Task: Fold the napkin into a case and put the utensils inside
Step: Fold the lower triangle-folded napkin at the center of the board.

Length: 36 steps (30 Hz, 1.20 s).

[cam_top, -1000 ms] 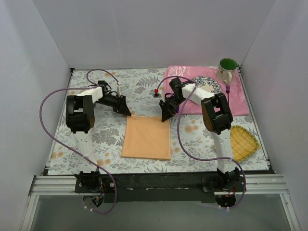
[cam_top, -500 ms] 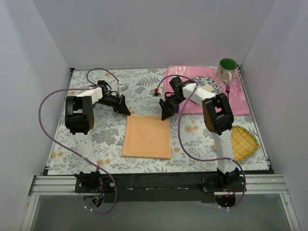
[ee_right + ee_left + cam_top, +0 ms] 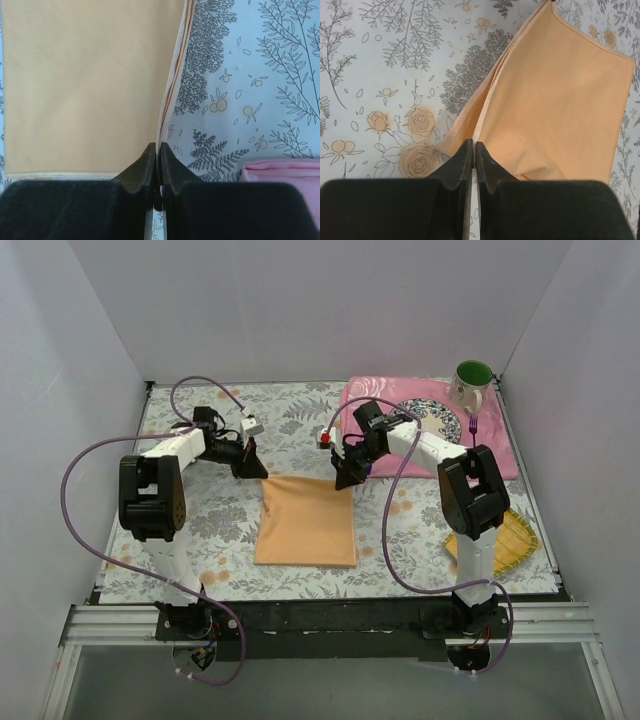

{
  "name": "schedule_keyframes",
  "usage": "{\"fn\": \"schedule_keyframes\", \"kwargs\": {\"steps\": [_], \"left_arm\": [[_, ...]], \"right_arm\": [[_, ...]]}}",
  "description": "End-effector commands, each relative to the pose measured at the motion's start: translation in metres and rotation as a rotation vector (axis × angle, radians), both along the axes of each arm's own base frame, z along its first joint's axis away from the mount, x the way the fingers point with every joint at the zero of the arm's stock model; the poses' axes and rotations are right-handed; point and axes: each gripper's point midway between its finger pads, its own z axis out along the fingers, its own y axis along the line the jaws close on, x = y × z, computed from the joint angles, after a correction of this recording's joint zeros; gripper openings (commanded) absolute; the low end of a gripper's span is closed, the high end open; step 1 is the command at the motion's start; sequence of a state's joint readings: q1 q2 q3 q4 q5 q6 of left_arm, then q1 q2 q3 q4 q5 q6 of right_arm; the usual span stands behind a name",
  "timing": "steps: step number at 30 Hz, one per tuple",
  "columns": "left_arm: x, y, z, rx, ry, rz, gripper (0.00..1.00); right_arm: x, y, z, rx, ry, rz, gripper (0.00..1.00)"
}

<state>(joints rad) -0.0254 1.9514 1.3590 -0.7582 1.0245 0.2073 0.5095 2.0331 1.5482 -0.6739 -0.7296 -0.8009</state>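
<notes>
The peach-orange napkin (image 3: 305,522) lies on the floral table as a flat, layered rectangle; no narrow case shows in any view. My left gripper (image 3: 256,469) is shut on its far left corner, the cloth edge pinched between the tips (image 3: 474,148) and lifted a little off the napkin (image 3: 560,95). My right gripper (image 3: 347,478) is shut on the far right corner, its tips (image 3: 158,150) clamping the layered edge of the napkin (image 3: 90,85). Of the utensils, a purple fork (image 3: 473,426) lies on the pink placemat, right of the plate.
A pink placemat (image 3: 500,455) at the back right carries a patterned plate (image 3: 432,418) and a green-lined mug (image 3: 472,381); its corner (image 3: 282,171) is close to my right gripper. A yellow woven mat (image 3: 508,533) lies behind the right arm. White walls surround the table.
The left gripper has shut on the napkin's far left corner. Both arms have swung outward at the elbows, and the far edge of the napkin has drawn slightly toward the back.
</notes>
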Motion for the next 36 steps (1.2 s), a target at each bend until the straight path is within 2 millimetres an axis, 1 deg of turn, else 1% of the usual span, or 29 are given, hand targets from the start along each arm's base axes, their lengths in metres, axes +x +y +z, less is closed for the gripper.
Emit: {"fn": "schedule_keyframes", "kwargs": {"steps": [1, 2, 4, 5, 8, 10, 11, 12, 13, 14, 15, 16, 17, 18, 19, 21, 22, 23, 24, 25, 26, 27, 28, 29, 30, 31, 32, 33, 36], "left_arm": [[-0.015, 0.000, 0.020, 0.023, -0.208, -0.089, 0.00], [-0.017, 0.000, 0.028, 0.029, -0.256, -0.098, 0.00], [-0.023, 0.000, 0.027, 0.049, -0.318, -0.125, 0.00], [-0.031, 0.001, 0.023, 0.058, -0.327, -0.134, 0.00], [-0.034, 0.001, 0.017, 0.088, -0.344, -0.134, 0.00], [-0.027, 0.001, 0.018, 0.089, -0.337, -0.103, 0.00], [-0.024, 0.001, 0.019, 0.082, -0.285, -0.063, 0.00], [-0.014, 0.002, 0.024, 0.075, -0.274, -0.033, 0.02], [-0.008, 0.002, 0.028, 0.059, -0.253, 0.000, 0.14], [-0.007, -0.001, 0.039, -0.007, -0.190, 0.041, 0.16], [-0.003, 0.005, 0.049, -0.047, -0.155, 0.085, 0.18], [0.004, 0.014, 0.059, -0.081, -0.161, 0.132, 0.26], [0.005, 0.017, 0.065, -0.111, -0.122, 0.183, 0.33], [-0.001, 0.023, 0.066, -0.160, -0.011, 0.273, 0.36], [0.001, 0.026, 0.081, -0.185, -0.052, 0.293, 0.37], [-0.008, 0.028, 0.093, -0.218, -0.028, 0.330, 0.41], [-0.022, 0.024, 0.088, -0.246, 0.046, 0.351, 0.42], [-0.034, 0.020, 0.101, -0.271, 0.036, 0.336, 0.47], [-0.047, 0.014, 0.100, -0.290, 0.070, 0.319, 0.50], [-0.062, 0.007, 0.093, -0.313, 0.152, 0.338, 0.54], [-0.072, 0.002, 0.094, -0.321, 0.166, 0.338, 0.56], [-0.080, -0.005, 0.091, -0.330, 0.211, 0.338, 0.58], [-0.081, -0.009, 0.092, -0.360, 0.276, 0.375, 0.60], [-0.090, -0.011, 0.080, -0.375, 0.361, 0.401, 0.61], [-0.092, -0.015, 0.076, -0.386, 0.403, 0.407, 0.63], [-0.088, -0.018, 0.076, -0.401, 0.388, 0.409, 0.63], [-0.091, -0.019, 0.070, -0.415, 0.465, 0.455, 0.64], [-0.090, -0.020, 0.065, -0.421, 0.484, 0.472, 0.65], [-0.081, -0.020, 0.056, -0.439, 0.520, 0.520, 0.66]], "right_arm": [[0.000, 0.006, 0.023, 0.045, -0.179, 0.062, 0.01], [-0.002, 0.004, 0.020, 0.036, -0.193, 0.066, 0.01], [-0.010, 0.006, 0.019, 0.041, -0.237, 0.096, 0.01], [-0.012, 0.006, 0.019, 0.036, -0.255, 0.101, 0.01], [-0.018, 0.009, 0.019, 0.040, -0.254, 0.112, 0.01], [-0.017, 0.010, 0.017, 0.033, -0.233, 0.099, 0.01], [-0.013, 0.011, 0.017, 0.030, -0.239, 0.088, 0.01], [-0.011, 0.012, 0.017, 0.028, -0.240, 0.085, 0.01], [-0.010, 0.012, 0.016, 0.026, -0.233, 0.075, 0.01], [-0.006, 0.014, 0.018, 0.033, -0.245, 0.068, 0.01], [-0.006, 0.015, 0.018, 0.036, -0.247, 0.070, 0.01], [-0.004, 0.015, 0.019, 0.038, -0.253, 0.067, 0.01], [-0.002, 0.016, 0.020, 0.041, -0.257, 0.062, 0.01], [-0.001, 0.018, 0.021, 0.045, -0.266, 0.062, 0.01], [0.000, 0.017, 0.020, 0.043, -0.264, 0.062, 0.01], [-0.002, 0.017, 0.021, 0.046, -0.267, 0.066, 0.01], [-0.002, 0.017, 0.022, 0.049, -0.270, 0.067, 0.01], [-0.003, 0.016, 0.023, 0.053, -0.274, 0.069, 0.01], [-0.005, 0.016, 0.021, 0.051, -0.271, 0.071, 0.01], [-0.005, 0.015, 0.022, 0.058, -0.279, 0.071, 0.01], [-0.006, 0.015, 0.024, 0.065, -0.286, 0.074, 0.01], [-0.007, 0.015, 0.023, 0.067, -0.287, 0.075, 0.01], [-0.009, 0.014, 0.022, 0.068, -0.290, 0.077, 0.01], [-0.009, 0.014, 0.023, 0.068, -0.294, 0.078, 0.01], [-0.009, 0.013, 0.021, 0.065, -0.291, 0.078, 0.01], [-0.010, 0.013, 0.021, 0.066, -0.288, 0.079, 0.01], [-0.012, 0.012, 0.019, 0.061, -0.283, 0.079, 0.01], [-0.012, 0.012, 0.019, 0.063, -0.282, 0.081, 0.01], [-0.012, 0.012, 0.019, 0.068, -0.285, 0.085, 0.01]]}}
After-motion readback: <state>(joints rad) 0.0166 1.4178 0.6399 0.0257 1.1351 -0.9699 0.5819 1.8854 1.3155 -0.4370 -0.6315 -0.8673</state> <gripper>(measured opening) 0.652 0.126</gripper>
